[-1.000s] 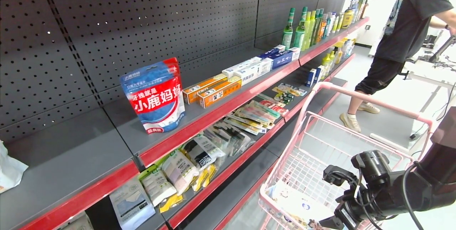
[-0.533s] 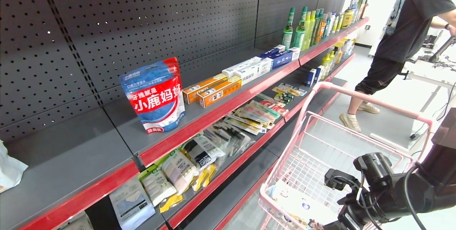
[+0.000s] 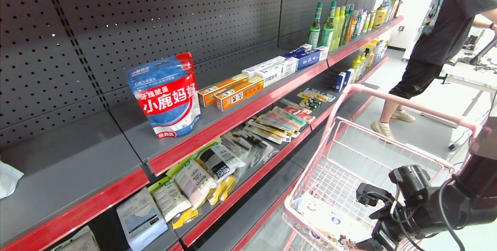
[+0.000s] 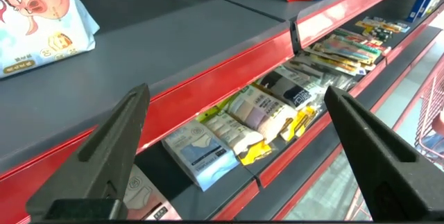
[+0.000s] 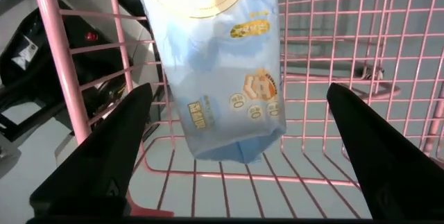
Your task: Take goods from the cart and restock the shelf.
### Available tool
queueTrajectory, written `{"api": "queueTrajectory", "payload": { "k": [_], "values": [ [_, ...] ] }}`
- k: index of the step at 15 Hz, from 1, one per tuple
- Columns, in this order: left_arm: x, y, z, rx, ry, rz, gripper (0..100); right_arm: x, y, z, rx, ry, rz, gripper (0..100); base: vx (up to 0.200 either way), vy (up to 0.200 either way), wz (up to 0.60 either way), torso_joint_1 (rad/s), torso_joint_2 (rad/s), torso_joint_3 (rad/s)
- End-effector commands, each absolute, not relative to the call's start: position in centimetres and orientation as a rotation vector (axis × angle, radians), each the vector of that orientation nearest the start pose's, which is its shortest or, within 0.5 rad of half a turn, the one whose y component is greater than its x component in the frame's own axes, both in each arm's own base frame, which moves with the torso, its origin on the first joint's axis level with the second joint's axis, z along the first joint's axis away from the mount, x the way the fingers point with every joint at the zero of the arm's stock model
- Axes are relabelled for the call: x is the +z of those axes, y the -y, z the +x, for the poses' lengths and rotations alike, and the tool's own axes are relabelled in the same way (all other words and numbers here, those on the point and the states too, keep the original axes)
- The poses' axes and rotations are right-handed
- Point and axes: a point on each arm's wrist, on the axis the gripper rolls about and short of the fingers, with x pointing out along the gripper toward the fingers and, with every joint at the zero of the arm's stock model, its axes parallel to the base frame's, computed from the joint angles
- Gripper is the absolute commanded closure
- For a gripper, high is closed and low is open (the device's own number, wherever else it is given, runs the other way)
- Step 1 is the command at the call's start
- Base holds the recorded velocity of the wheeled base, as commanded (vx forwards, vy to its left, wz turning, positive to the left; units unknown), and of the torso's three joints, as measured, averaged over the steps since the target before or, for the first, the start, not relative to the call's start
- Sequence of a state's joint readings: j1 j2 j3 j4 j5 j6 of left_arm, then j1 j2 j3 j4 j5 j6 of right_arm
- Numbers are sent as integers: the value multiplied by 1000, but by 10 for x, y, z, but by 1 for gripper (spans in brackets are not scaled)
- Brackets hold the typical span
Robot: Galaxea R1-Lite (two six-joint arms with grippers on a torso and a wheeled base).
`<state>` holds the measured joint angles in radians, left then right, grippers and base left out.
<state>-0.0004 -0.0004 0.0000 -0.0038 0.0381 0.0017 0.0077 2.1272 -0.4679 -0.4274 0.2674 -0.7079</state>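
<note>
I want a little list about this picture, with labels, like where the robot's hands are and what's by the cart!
Place: shop shelf with a red edge, pink cart beside it
Right hand: open, at the cart, pointing at a pale blue pack
Left hand: open, empty, near the shelf's edge
Top shelf: blue-and-red pouch standing upright, orange boxes next to it
Job so far: pack not yet grasped
</note>
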Motion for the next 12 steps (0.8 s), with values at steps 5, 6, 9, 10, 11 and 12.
{"api": "queueTrajectory", "payload": {
  "k": [5,6,9,10,11,12],
  "values": [
    [76,-1,-23,35,5,1,0,-29,-8,253,683,-1086,-434,0,0,0,0,0,0,0],
    [76,-1,-23,37,5,1,0,-30,-10,253,699,-1086,-428,0,0,0,0,0,0,0],
    [76,-1,-23,38,5,1,0,-32,-10,253,704,-1092,-424,0,0,0,0,-50,115,73],
    [76,-1,-23,38,5,1,0,-35,-10,254,705,-1097,-420,0,0,0,0,-139,373,203],
    [76,-1,-23,37,5,1,0,-35,-10,255,705,-1096,-420,0,0,0,0,-149,393,222],
    [76,-1,-23,37,5,1,0,-35,-10,255,705,-1096,-420,0,0,0,0,-183,456,276]
  ]
}}
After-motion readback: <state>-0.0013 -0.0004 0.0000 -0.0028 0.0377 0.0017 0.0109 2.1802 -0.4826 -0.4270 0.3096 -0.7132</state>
